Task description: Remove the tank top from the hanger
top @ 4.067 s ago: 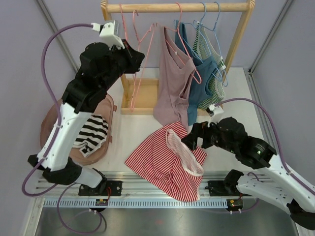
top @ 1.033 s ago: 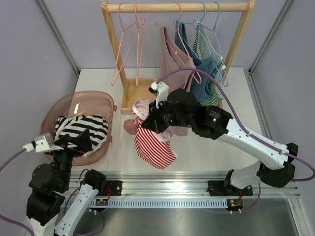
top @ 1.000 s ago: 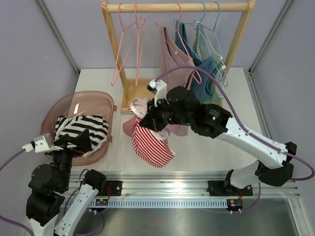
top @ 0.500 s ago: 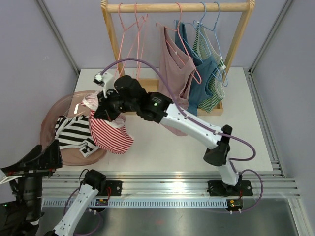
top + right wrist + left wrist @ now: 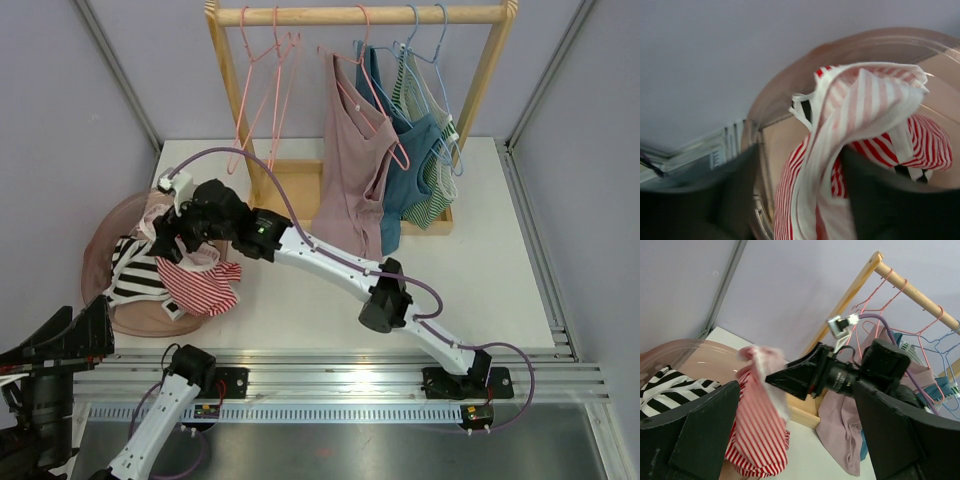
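The right gripper (image 5: pixel 802 200) is standing with its jaws about half apart, and bare basket wall is showing between one finger and the cloth. Half a second ago this arm was carrying the red-and-white striped tank top (image 5: pixel 860 100) in the air towards the basket; now the jaws are letting go of it. The top is lying bunched in the gap between the fingers and hanging below them. It is not possible to tell whether a fold is catching on a fingertip.

Just under the jaws, the pink laundry basket (image 5: pixel 875 37) is receiving the top. In the top view, part of the cloth is draping over the right rim. Beside it, in the basket, a black-and-white striped garment (image 5: pixel 670 390) is lying.

The left gripper (image 5: pixel 795 410) is waiting well back from the basket, at the near edge. Its jaws are wide open and are holding nothing.

Far beyond the right jaws, the wooden rail (image 5: pixel 360 15) is carrying empty pink hangers (image 5: pixel 283 42) and a mauve tank top (image 5: pixel 350 170), which is hanging with two more tops beside it.

For the task this seems to mean that the striped top is already off its hanger and is being delivered. The release is probably the last step for this piece. The arm should be lifting only after the cloth is falling free.
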Action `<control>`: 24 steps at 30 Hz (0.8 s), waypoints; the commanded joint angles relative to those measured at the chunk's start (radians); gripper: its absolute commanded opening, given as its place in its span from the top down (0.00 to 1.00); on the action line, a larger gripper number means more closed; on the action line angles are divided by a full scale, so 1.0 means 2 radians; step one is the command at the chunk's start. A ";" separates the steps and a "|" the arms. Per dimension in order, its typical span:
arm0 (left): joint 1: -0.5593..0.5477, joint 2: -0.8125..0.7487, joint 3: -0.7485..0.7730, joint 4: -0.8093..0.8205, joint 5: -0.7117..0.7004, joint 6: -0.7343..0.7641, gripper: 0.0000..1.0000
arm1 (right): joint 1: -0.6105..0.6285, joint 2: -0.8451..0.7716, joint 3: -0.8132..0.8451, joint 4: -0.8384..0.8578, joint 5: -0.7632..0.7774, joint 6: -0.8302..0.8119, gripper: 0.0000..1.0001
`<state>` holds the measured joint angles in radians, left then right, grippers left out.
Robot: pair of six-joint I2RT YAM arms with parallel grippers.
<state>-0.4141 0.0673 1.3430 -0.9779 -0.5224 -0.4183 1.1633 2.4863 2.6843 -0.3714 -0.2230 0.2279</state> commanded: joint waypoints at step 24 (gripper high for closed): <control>0.014 0.140 -0.057 0.127 0.339 -0.015 0.01 | 0.019 -0.474 -0.526 0.021 0.183 -0.018 0.01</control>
<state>-0.4076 0.2646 1.2404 -0.8543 -0.0566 -0.4301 1.1995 1.6245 1.7699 -0.3244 0.0319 0.1551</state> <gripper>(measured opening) 0.987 0.993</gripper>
